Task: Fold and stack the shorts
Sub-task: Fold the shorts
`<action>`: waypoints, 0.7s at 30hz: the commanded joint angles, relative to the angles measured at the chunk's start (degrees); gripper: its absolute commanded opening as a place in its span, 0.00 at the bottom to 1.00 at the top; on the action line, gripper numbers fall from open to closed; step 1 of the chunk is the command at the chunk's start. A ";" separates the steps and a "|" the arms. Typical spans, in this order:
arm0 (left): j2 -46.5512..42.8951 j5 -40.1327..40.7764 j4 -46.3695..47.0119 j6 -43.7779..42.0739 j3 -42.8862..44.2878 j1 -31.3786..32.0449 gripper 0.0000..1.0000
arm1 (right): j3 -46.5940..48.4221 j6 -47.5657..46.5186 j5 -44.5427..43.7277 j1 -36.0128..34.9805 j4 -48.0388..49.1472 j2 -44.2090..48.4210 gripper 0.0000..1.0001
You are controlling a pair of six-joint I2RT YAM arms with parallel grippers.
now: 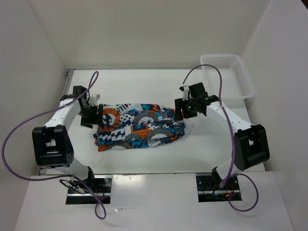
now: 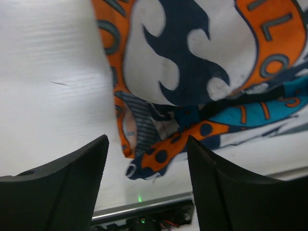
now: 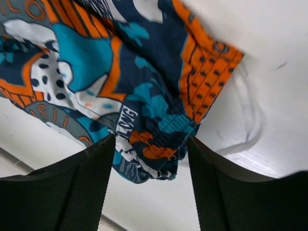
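Two end effectors flank the shorts (image 1: pixel 139 127), which lie on the white counter (image 1: pixel 144 84) as a compact, rumpled oblong with layers of fabric overlapping. The print is a busy patchwork of teal, orange, white, grey and dark navy. The left end effector (image 1: pixel 90 114) sits at the shorts' left edge and the right end effector (image 1: pixel 182 109) at their right edge, both low over the cloth. In the left wrist view the black fingers (image 2: pixel 62 187) stand wide apart and clamp nothing; the left corner of the shorts, an orange and white panel above a dotted orange hem, lies on the counter just beyond the gap between them. In the right wrist view the fingers (image 3: pixel 72 187) are likewise spread and grip nothing, with the gathered, ribbed edge of the shorts lying in the gap between their tips; whether either tip touches the fabric cannot be told. A white mesh basket (image 1: pixel 243 79) stands well apart from the shorts, beyond them and to their right. A purple cable (image 1: pixel 29 125) loops out to the left of the shorts from the left arm.
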State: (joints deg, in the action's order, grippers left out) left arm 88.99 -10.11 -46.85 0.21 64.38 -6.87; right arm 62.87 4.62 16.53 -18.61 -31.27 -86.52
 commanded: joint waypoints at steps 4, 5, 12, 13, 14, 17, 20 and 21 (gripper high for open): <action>1.27 -8.17 -7.11 -0.21 2.59 1.78 0.76 | -1.70 3.02 1.75 0.68 -2.30 -1.28 0.68; 1.80 -8.17 -8.33 -0.21 3.55 2.47 0.76 | -2.22 3.55 1.75 0.68 -2.31 -1.28 0.68; 3.12 -3.25 -13.71 -0.21 0.84 11.70 0.42 | -5.39 5.66 8.25 0.68 -0.64 -0.75 0.31; 3.12 -3.25 -13.71 -0.21 0.84 11.71 0.32 | -5.39 5.66 8.25 0.68 -0.12 -0.75 0.14; 3.12 -3.25 -13.71 -0.21 0.31 11.71 0.23 | -5.39 4.44 8.25 0.68 -0.11 -0.75 0.07; 1.81 -2.38 -13.71 -0.21 -0.40 12.24 0.02 | -4.78 -0.38 7.37 0.68 -1.34 -0.15 0.00; 0.14 -1.15 -13.71 -0.21 -1.71 12.24 0.00 | -4.17 -3.91 7.89 0.68 -3.19 1.61 0.00; -0.74 -1.14 -15.10 -0.21 -1.71 12.24 0.00 | -4.16 -6.09 8.42 0.68 -4.14 2.14 0.00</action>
State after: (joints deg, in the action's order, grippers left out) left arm 91.37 -12.29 -58.98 0.21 63.55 5.54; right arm 57.52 4.29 23.29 -18.22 -33.56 -87.53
